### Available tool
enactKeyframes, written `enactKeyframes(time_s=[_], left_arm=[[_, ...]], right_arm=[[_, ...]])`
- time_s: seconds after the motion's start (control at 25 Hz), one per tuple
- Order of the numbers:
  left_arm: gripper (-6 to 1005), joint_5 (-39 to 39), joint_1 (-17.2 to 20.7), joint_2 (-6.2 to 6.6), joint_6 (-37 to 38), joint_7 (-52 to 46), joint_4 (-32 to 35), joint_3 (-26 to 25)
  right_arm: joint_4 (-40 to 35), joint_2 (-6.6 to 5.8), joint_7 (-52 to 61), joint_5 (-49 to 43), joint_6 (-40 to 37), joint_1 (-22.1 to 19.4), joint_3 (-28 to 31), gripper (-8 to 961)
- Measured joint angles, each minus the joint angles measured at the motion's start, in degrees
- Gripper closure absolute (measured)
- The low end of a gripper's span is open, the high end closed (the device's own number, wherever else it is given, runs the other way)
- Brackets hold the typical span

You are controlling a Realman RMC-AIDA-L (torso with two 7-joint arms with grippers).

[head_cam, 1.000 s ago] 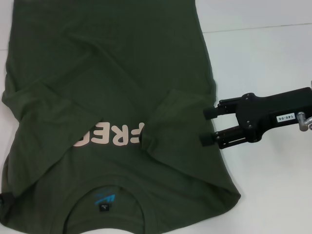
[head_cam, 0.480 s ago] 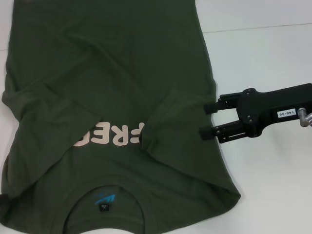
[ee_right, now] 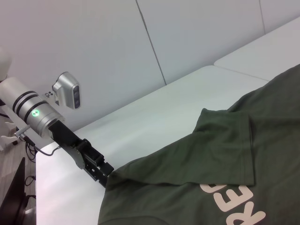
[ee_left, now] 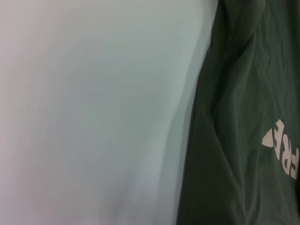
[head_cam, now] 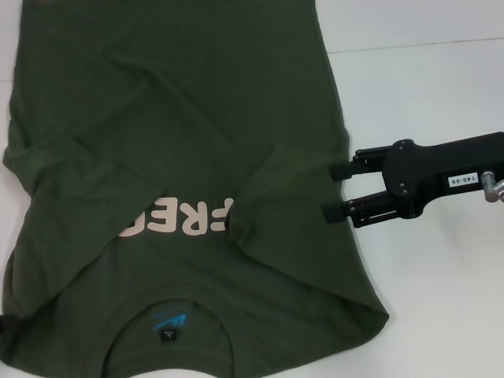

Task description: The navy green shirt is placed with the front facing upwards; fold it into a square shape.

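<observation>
Shirt point(head_cam: 181, 142) lies flat on the white table point(head_cam: 425, 87), front up, collar at the near edge, hem running off the far side. Both short sleeves are folded inward over the chest — the left one covers the tail of the pale lettering point(head_cam: 177, 222), so only part of the word shows. Small blue print inside the neck point(head_cam: 168, 321).

Right gripper point(head_cam: 334, 190) reaches in from the right side, over the table, its two fingers spread apart with nothing between them. Fingertips appear right at the shirt's right edge, beside the folded sleeve; whether they touch the cloth I cannot tell.

Left gripper point(ee_right: 104, 178) — seen from the right wrist camera — is at the shirt's left shoulder corner near the table's edge, its tip meeting the fabric. Whether it is clamped on the cloth cannot be made out. The left wrist camera shows only bare table and the shirt's side with the lettering.
</observation>
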Motion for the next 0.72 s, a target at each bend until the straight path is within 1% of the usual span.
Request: enactKeyframes(time_s=[0.72], left_arm=[[161,0.36,-0.40,-0.01,-0.73,-0.15,1.72,0.00]], right_arm=[[0.64,0.00,0.00,-0.01,0.00,-0.02,0.17,86]])
